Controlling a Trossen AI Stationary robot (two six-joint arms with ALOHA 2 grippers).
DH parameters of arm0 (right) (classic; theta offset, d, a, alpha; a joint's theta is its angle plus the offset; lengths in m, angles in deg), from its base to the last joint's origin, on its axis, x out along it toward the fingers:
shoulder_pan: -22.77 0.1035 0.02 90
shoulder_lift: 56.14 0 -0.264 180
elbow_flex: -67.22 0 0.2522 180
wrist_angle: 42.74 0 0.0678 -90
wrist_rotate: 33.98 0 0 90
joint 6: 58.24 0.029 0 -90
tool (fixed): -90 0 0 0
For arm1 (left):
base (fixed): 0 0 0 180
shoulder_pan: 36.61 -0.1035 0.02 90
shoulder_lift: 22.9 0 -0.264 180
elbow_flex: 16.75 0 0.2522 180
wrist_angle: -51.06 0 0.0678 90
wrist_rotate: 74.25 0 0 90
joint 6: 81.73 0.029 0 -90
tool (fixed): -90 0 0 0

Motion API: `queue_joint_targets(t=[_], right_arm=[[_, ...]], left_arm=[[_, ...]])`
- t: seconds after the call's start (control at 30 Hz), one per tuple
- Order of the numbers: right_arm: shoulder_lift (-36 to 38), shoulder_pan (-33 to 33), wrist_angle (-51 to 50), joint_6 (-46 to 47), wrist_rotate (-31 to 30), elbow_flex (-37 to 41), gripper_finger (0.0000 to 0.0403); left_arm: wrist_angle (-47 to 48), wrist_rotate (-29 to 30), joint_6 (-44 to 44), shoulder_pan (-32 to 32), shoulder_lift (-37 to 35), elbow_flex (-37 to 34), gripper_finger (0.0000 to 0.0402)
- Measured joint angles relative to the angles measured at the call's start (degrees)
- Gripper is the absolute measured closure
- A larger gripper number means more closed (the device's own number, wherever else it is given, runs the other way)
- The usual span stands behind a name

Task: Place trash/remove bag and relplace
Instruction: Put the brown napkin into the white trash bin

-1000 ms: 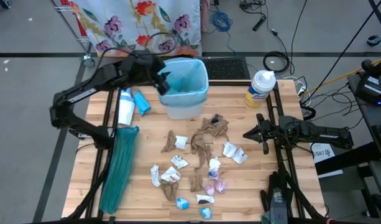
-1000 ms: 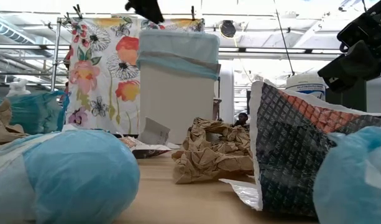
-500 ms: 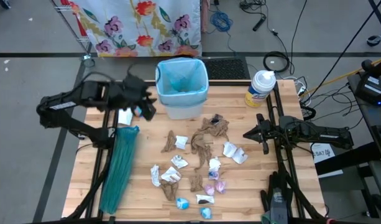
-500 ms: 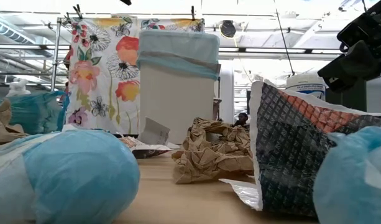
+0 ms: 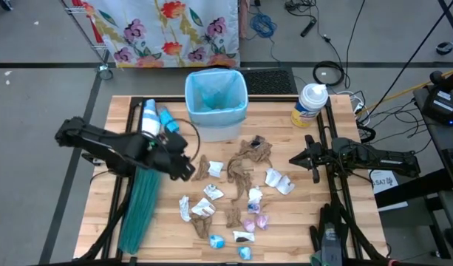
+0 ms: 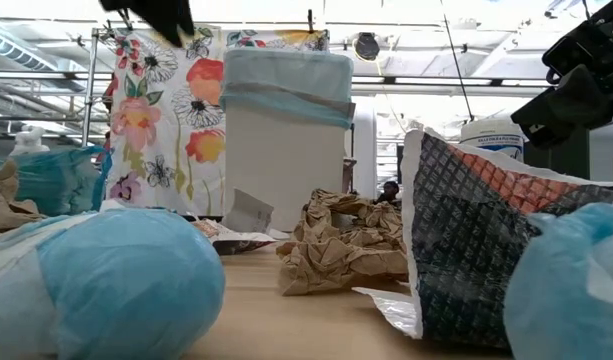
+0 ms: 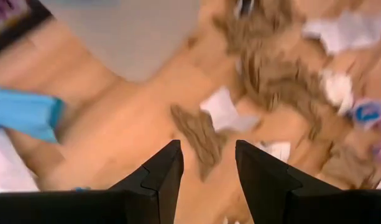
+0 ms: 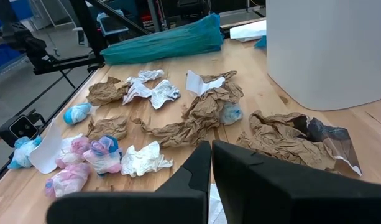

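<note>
A white bin (image 5: 216, 111) lined with the pale-blue bag (image 5: 215, 90) stands at the table's far middle, also in the low view (image 6: 286, 150). Trash scraps (image 5: 237, 188) lie scattered on the wood near it: brown paper, white wads, small blue and purple wrappers. The darker teal-green bag (image 5: 141, 203) lies bunched along the left side. My left gripper (image 5: 190, 171) is open and hovers over a brown paper scrap (image 7: 199, 134) at the pile's left edge, touching nothing. My right gripper (image 5: 291, 159) is shut and waits to the right of the pile (image 8: 212, 155).
A wipes canister (image 5: 310, 103) stands right of the bin. A white roll (image 5: 148, 122) and a blue pack (image 5: 169, 122) lie left of the bin. A floral cloth (image 5: 167, 29) hangs beyond the far edge. Bare wood shows between the bin and the scraps.
My left arm has swung away from the bin's rim toward the near edge and come down. Its gripper now sits over the left edge of the scrap pile. The right arm and the trash have kept still.
</note>
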Motion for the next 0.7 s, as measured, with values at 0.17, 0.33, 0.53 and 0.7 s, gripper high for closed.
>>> queue_joint_targets(t=[0.17, 0.33, 0.53, 0.7], right_arm=[[0.0, 0.0, 0.0, 0.0, 0.0, 0.0, 0.0394], [0.0, 0.0, 0.0, 0.0, 0.0, 0.0, 0.0394], [0.0, 0.0, 0.0, 0.0, 0.0, 0.0, 0.0394], [0.0, 0.0, 0.0, 0.0, 0.0, 0.0, 0.0394]], left_arm=[[-10.6, -5.3, 0.1, -0.2, 0.7, -9.4, 0.0250], [-21.2, -9.3, 1.5, -2.7, 0.8, -18.4, 0.0250], [-32.7, -15.0, 6.2, -7.3, 1.3, -26.3, 0.0250], [-34.2, -15.6, 8.8, -10.1, 4.9, -28.0, 0.0249]])
